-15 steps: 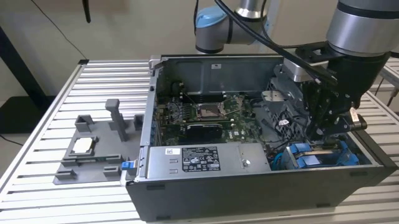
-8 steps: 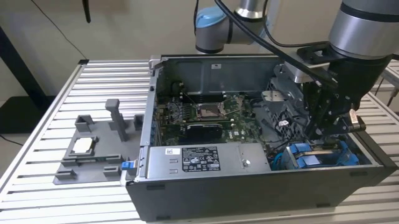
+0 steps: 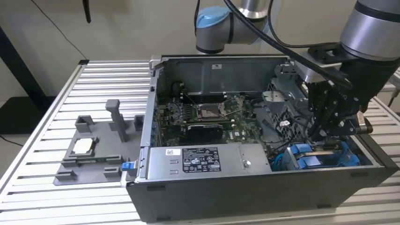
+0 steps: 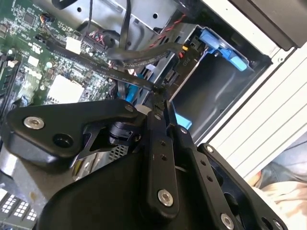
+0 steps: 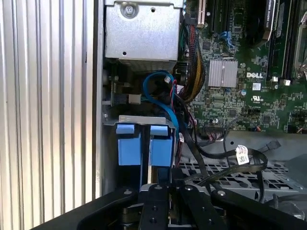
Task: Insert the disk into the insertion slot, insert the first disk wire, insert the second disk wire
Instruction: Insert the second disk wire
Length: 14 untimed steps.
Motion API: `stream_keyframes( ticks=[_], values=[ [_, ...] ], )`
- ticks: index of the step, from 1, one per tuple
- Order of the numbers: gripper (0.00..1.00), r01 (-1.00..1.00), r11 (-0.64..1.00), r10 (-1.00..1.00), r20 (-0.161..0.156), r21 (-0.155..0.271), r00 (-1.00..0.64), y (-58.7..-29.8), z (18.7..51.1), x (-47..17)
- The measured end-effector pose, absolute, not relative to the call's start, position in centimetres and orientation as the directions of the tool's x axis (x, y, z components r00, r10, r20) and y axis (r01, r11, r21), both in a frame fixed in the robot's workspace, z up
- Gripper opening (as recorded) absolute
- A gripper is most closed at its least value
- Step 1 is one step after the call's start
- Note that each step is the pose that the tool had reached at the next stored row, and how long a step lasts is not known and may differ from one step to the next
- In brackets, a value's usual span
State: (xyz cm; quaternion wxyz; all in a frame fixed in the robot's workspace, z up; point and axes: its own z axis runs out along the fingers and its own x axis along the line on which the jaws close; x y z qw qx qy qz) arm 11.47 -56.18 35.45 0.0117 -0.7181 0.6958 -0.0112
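My gripper [image 3: 325,137] reaches down into the open computer case at the exterior view's right, just above the insertion slot [image 3: 361,160], a grey metal cage with blue fittings. In the second wrist view the gripper [image 4: 160,101] is shut, and a black flat disk wire [image 4: 110,67] ends at its fingertips. That wire [image 5: 225,165] loops from the case floor towards the gripper [image 5: 168,186] in the first wrist view. Two blue carrier tabs [image 5: 144,143] sit at the mouth of the slot [image 5: 144,118]. The disk's grey body is hidden.
The grey power-supply box [image 3: 206,161] stands beside the cage. The green motherboard [image 3: 206,112] lies deeper in the case, with a bundle of coloured wires [image 5: 192,72] and a blue cable [image 5: 156,93] close to the cage. A grey fixture [image 3: 93,150] stands on the slatted table [image 3: 93,84].
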Motion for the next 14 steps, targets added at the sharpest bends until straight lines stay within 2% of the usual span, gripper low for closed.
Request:
stream_keyframes(
  ticks=[14],
  values=[
    [0.16,-1.0,-0.021,-1.0,-0.002,-0.023,0.021,-56.47,35.06,12.35]
  ],
)
